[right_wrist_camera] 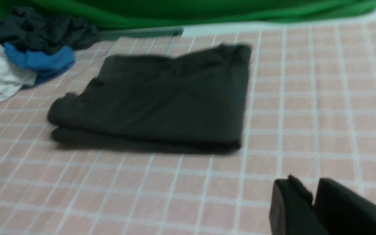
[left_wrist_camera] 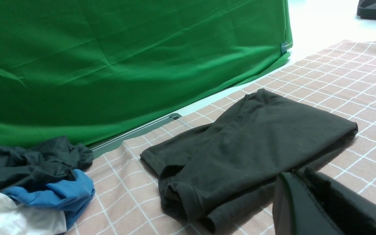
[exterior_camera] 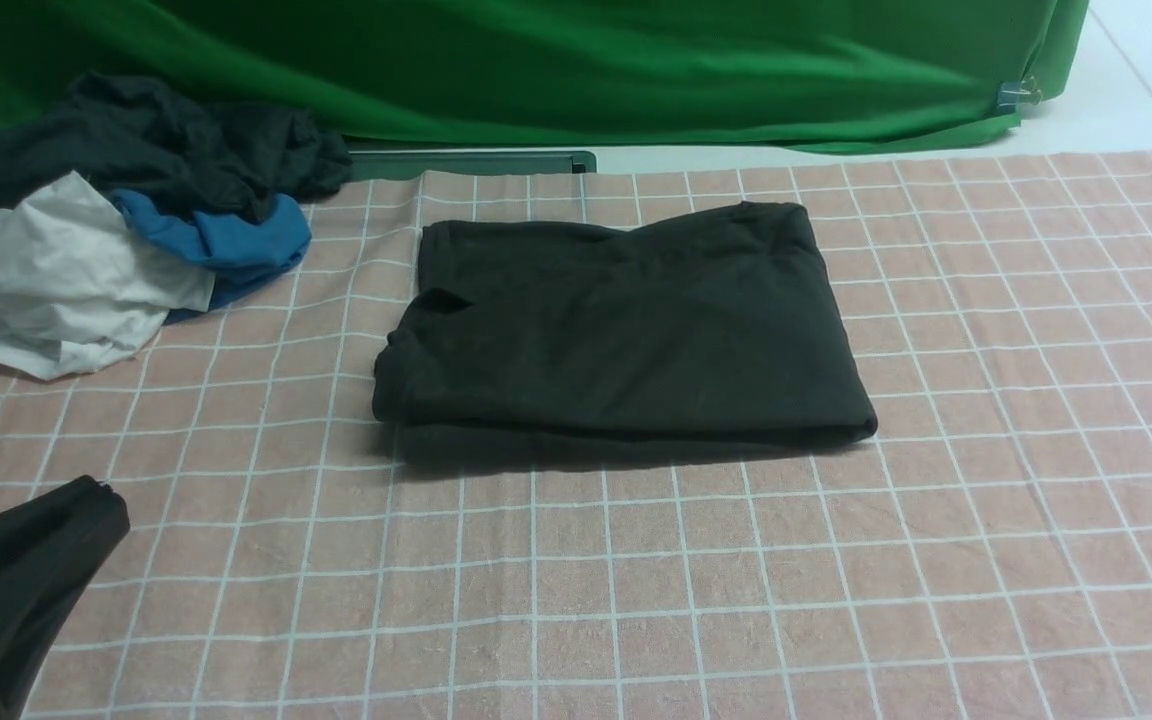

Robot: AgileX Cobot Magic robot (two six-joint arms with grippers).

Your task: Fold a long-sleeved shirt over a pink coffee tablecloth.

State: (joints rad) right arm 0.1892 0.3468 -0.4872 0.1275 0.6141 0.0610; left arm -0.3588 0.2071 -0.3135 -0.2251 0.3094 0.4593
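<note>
Our left gripper hangs well above the table, off to the left of the folded shirt, and our right gripper hangs over bare cloth; both hold nothing, though we cannot tell whether either is open. The black long-sleeved shirt lies folded into a neat rectangle on the pink checked tablecloth, apart from the crumpled clothes pile. We judge the risk is a finger snagging a loose hem and undoing the fold.
</note>
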